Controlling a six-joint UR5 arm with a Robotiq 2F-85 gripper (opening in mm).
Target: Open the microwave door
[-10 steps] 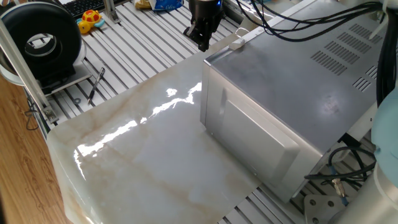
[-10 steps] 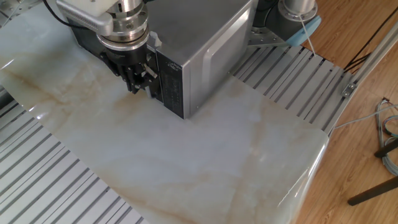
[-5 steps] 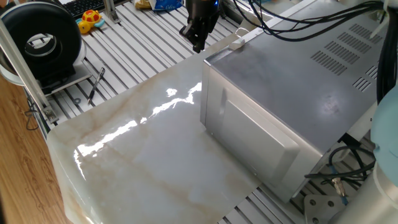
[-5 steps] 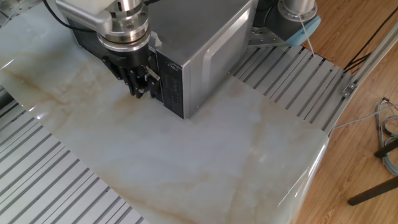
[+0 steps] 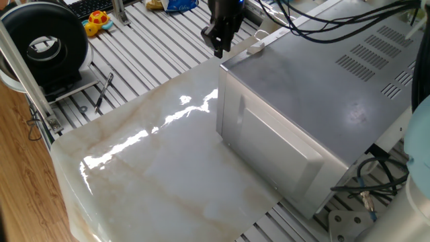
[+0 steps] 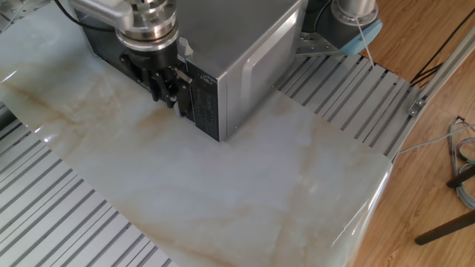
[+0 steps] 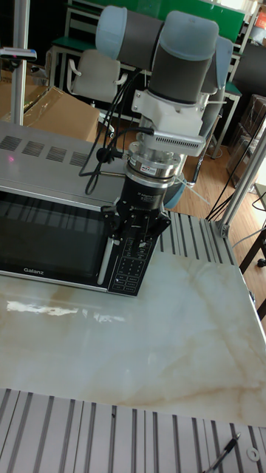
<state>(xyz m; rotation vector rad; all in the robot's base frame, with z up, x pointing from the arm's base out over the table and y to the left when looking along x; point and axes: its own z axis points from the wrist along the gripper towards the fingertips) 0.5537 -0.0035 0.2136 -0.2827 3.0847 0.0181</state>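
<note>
The microwave (image 7: 44,151) is a big grey metal box (image 5: 316,81) on the marble slab. Its door (image 7: 48,236) is the dark panel marked Galanz, and it lies flush with the front, shut. A pale vertical handle (image 7: 106,266) runs along the door's right edge, beside the dark keypad panel (image 6: 200,104). My gripper (image 7: 137,251) points down right in front of the handle and keypad, close to the face. Its fingers stand apart, open, with nothing held. In the other fixed view my gripper (image 6: 165,93) hides most of the door. In one fixed view my gripper (image 5: 219,47) hangs past the box's far corner, and the door face is out of sight.
The marble slab (image 5: 168,168) stretches in front of the microwave over a slatted metal table. A black round drum (image 5: 44,44), a yellow toy (image 5: 97,20) and a thin tool (image 5: 104,91) lie at the far left. Cables (image 5: 376,178) trail behind the box.
My gripper has shifted a little closer to the microwave's front, toward the handle side. The door has not moved.
</note>
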